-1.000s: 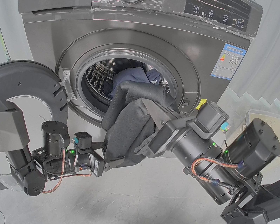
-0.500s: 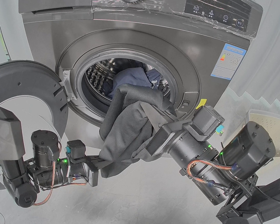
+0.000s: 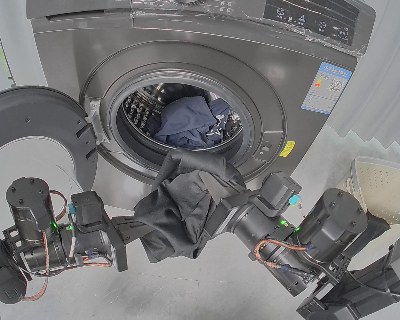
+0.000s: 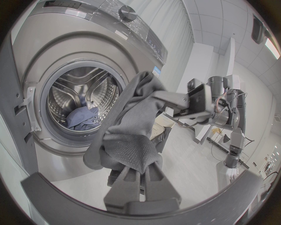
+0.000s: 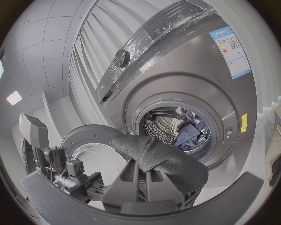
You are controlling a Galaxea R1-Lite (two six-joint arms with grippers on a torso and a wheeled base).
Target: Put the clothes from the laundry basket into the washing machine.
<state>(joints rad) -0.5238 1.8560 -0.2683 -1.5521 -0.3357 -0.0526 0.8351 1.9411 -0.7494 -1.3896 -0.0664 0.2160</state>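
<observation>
Two grippers hold one dark grey garment (image 3: 179, 205) before the washing machine (image 3: 190, 44), just below its drum opening. The left gripper (image 3: 144, 228) has its fingers (image 4: 126, 181) clamped on the cloth's lower part, and the right gripper (image 3: 204, 179) has its fingers (image 5: 128, 175) clamped on the upper fold. Inside the machine's drum lie navy clothes (image 3: 189, 120). The laundry basket (image 3: 388, 188) stands right of the machine; the door (image 3: 29, 117) hangs open at its left.

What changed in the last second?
The right arm moved down and the left arm up, carrying the dark garment away from the opening; it now hangs below it. Left gripper has closed on it; right gripper stays shut on it. Blue clothes in the drum and open door unchanged.
</observation>
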